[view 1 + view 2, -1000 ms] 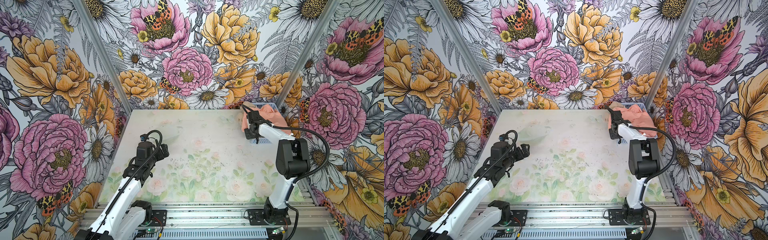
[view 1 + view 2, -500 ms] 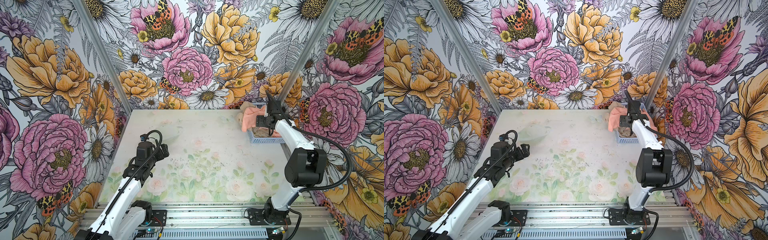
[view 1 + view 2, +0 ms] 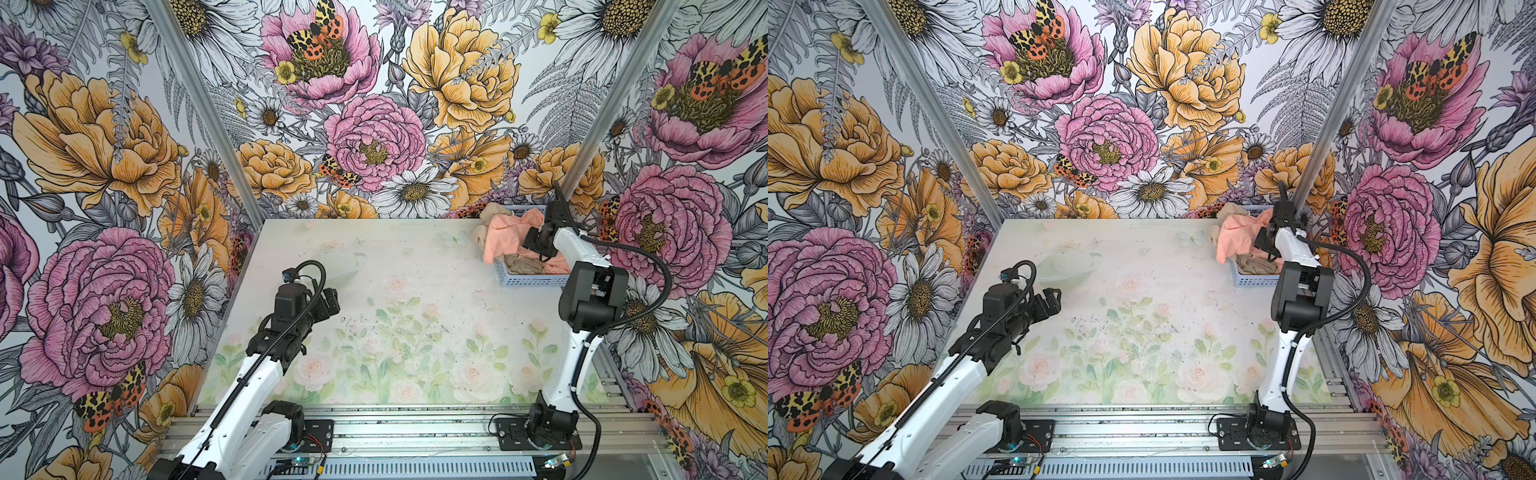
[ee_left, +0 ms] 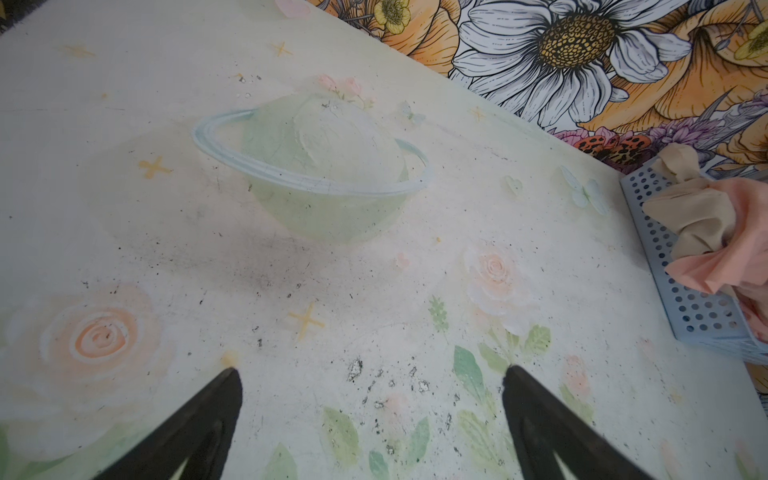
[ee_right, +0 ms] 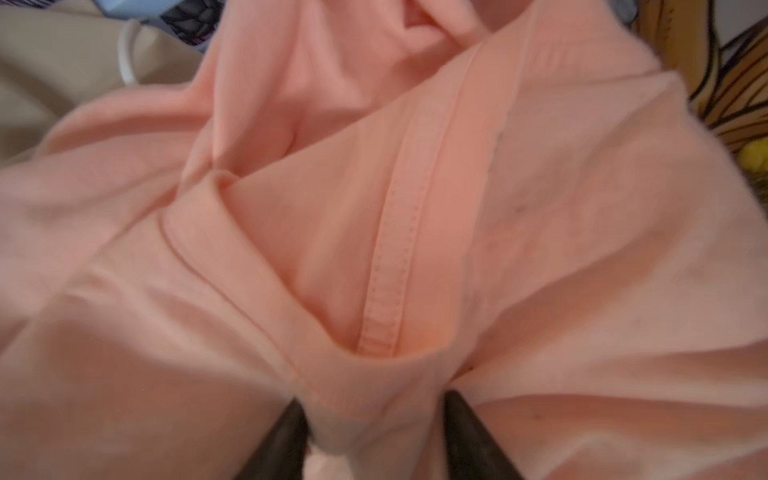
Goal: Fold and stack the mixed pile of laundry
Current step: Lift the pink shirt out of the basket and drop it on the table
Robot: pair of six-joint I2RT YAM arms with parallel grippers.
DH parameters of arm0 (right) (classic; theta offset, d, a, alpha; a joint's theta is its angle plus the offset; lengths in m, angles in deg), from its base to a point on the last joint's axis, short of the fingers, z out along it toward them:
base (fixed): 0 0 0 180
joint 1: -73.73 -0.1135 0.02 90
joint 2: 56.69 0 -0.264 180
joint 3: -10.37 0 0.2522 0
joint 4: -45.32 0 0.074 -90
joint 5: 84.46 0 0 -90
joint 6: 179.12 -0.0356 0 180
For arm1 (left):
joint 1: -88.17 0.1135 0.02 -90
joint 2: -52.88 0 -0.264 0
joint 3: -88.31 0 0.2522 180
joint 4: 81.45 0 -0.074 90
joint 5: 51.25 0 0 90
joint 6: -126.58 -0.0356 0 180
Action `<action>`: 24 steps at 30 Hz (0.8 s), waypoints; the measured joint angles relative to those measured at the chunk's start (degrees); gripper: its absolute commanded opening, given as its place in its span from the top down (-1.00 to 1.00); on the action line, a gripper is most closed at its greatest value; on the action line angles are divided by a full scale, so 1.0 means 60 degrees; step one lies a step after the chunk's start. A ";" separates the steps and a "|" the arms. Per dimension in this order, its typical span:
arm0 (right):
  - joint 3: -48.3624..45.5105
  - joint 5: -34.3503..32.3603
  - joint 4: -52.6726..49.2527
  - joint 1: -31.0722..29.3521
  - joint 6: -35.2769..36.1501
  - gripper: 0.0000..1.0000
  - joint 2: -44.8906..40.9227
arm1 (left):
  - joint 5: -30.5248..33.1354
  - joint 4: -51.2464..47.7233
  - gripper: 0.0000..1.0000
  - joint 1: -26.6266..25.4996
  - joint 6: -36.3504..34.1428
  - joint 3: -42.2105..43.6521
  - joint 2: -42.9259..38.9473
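Observation:
The mixed laundry pile sits in the basket [image 3: 528, 280] at the table's far right corner. A crumpled peach-pink T-shirt [image 3: 505, 241] [image 3: 1237, 241] [image 5: 374, 208] spills over the basket's left rim. The beige-tan garment [image 3: 525, 266] [image 3: 1258, 266] [image 4: 690, 216] lies under and beside it, and its white drawstring [image 5: 124, 54] shows. My right gripper [image 3: 536, 245] [image 5: 374, 419] is down in the pile with a fold of the T-shirt pinched between its fingers. My left gripper [image 3: 332, 301] [image 4: 370, 374] hovers open over the table's left middle, holding nothing.
The light blue perforated basket [image 4: 665, 257] [image 3: 1254, 280] stands close to the back and right walls. The table [image 3: 395, 332] has a printed floral surface, walled by flowered panels on three sides. An aluminium rail [image 3: 415, 428] with both arm bases runs along the front.
My right gripper let go at the basket's left side, rose open above the basket, then came down into the T-shirt and closed on a fold. The left arm stayed still.

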 measured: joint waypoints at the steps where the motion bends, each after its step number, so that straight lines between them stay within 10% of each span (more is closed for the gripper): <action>1: 0.0000 0.0015 -0.0011 0.0007 -0.0055 0.95 -0.0022 | 0.0000 0.0000 -0.98 0.0000 -0.0004 0.0000 -0.0004; 14: -0.0590 0.0670 -0.0189 -0.0197 -0.0124 1.00 -0.3315 | 0.0000 -0.0004 -0.98 -0.0004 -0.0004 0.0000 -0.0033; 24: 0.0433 0.1661 -0.0404 -0.2605 0.0211 1.00 -0.6087 | 0.0000 -0.0091 -0.98 -0.0022 -0.0011 -0.0007 -0.0499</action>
